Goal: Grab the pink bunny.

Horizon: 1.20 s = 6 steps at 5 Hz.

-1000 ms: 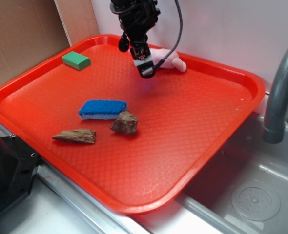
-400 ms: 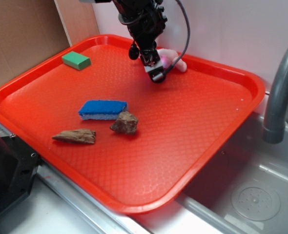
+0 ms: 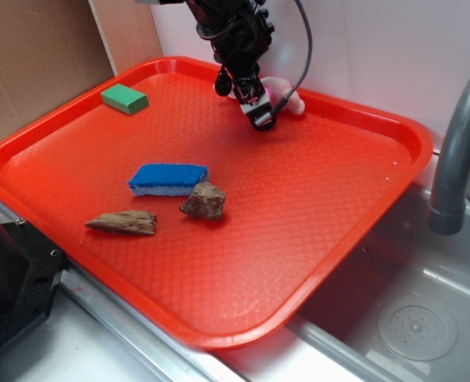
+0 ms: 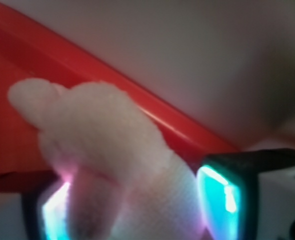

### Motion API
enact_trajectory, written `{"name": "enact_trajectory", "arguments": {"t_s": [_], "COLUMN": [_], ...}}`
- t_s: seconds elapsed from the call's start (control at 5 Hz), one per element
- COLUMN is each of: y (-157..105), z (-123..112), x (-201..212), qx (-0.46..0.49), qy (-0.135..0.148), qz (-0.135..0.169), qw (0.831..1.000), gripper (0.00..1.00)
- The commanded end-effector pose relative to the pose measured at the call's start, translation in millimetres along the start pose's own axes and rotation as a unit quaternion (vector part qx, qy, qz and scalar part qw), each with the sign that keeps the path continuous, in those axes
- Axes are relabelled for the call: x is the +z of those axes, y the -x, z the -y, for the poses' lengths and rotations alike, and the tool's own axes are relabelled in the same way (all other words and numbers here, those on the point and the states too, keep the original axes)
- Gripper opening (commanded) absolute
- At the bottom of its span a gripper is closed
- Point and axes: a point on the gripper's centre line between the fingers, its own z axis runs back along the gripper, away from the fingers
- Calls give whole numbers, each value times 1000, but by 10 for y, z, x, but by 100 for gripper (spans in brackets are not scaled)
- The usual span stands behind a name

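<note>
Overhead, hanging at the far rim of the red plastic tray (image 3: 354, 239): black robot gripper (image 3: 260, 119), tip lowered just in front of the small pale-pink fuzzy plush bunny (image 3: 283, 97), which is lying against the back edge by the white wall. Well apart, nearer the front: blue sponge (image 3: 168, 177), two brown wood chunks (image 3: 205, 200); green block at the back left.

Up close from the wrist, straddling the bunny (image 4: 102, 150): two glowing pads (image 4: 220, 195), jaws apart, soft body bulging between them, nothing pinched yet. Risking, on closing, pinching only loose fabric or an ear and slipping off; possibly also scraping the raised rim just behind.
</note>
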Motion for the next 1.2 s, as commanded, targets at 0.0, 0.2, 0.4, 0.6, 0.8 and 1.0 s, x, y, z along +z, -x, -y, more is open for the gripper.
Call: {"name": "enact_trajectory", "arguments": {"t_s": [0.0, 0.2, 0.4, 0.6, 0.8, 1.0], "y": [57, 213, 459, 687, 640, 576], "z": [-68, 49, 249, 211, 54, 12], "x": [53, 585, 1219, 1849, 2393, 2470], "qx": [11, 102, 162, 242, 291, 302], "qy": [-8, -5, 44, 62, 86, 71], "qz": [-8, -25, 46, 45, -38, -88], "qw": [1000, 994, 985, 967, 952, 947], "gripper": [0, 0, 0, 0, 0, 0]}}
